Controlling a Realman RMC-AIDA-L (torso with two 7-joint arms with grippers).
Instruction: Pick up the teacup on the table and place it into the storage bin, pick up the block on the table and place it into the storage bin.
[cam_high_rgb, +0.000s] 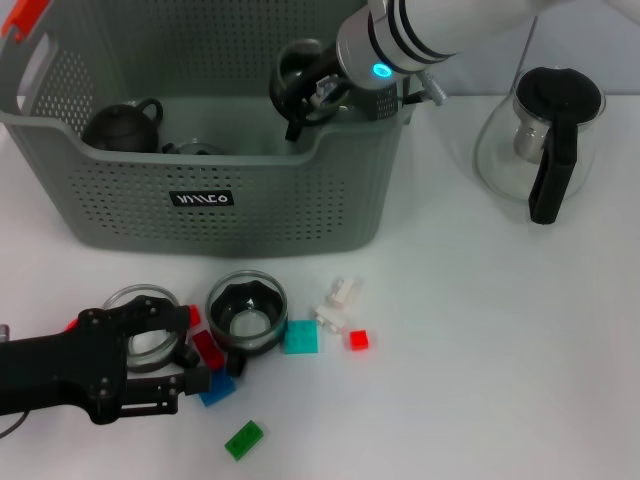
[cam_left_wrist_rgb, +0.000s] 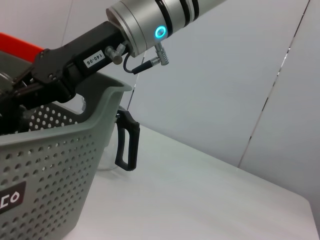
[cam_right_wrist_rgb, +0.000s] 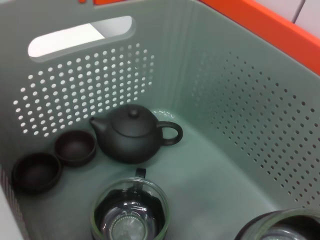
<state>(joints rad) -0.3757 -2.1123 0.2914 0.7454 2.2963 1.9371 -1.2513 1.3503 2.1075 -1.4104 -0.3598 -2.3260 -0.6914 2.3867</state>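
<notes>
Over the storage bin (cam_high_rgb: 120, 190), right gripper (cam_high_rgb: 300, 85) is gripping a glass teacup (cam_high_rgb: 298, 68); lowering gently is advised, avoiding the dark teapot (cam_right_wrist_rgb: 132, 132); left gripper (cam_high_rgb: 195, 360), open, is idling above the table (cam_high_rgb: 500, 350).

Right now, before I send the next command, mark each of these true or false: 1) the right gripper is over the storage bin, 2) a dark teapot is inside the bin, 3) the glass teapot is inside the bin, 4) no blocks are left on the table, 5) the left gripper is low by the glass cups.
1) True: the right gripper is above the storage bin.
2) True: a dark teapot sits on the bin floor.
3) False: the glass teapot stands on the table to the bin's right.
4) False: several remain, including a green block and a red block.
5) True: the left gripper is beside the two glass cups.
</notes>
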